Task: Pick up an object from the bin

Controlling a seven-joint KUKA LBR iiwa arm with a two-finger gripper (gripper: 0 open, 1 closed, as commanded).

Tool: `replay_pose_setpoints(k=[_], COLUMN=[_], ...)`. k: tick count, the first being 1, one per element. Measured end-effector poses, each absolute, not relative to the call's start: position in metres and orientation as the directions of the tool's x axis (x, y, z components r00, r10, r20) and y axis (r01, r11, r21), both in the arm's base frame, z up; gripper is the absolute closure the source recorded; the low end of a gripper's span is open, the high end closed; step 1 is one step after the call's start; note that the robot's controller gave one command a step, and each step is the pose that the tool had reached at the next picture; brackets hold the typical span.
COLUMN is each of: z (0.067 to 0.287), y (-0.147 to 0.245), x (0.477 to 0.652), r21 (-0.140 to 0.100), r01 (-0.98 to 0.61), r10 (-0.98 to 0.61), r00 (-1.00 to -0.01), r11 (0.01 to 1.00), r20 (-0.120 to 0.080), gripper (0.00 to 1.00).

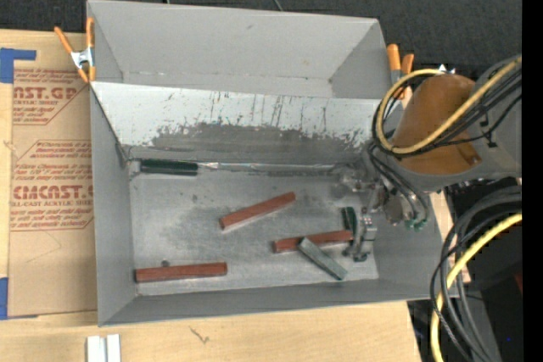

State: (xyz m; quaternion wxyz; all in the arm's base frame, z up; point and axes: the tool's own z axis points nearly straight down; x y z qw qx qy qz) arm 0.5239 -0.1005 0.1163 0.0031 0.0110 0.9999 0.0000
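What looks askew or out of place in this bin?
A grey-green bar lies slantwise across a reddish-brown bar at the front right of the bin, beside the gripper, so the two overlap. Nothing else stands out.

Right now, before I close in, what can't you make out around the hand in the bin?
- Camera view: the right end of the brown stick nearest the hand is hidden behind it.
- The right corner of the bin is covered by the arm.
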Motion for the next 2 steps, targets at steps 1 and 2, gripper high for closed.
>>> replay_pose_setpoints(k=[1,2], z=[0.140,0.073], y=[-0.114,-0.126], x=[0.527,0.502], r21=[0.004,-0.001], r01=[-0.054,-0.248], r10=[-0.054,-0.248], r00=[-0.998,-0.969], r11=[0.999,0.969], r20=[0.009,-0.002], gripper=[0.00,1.00])
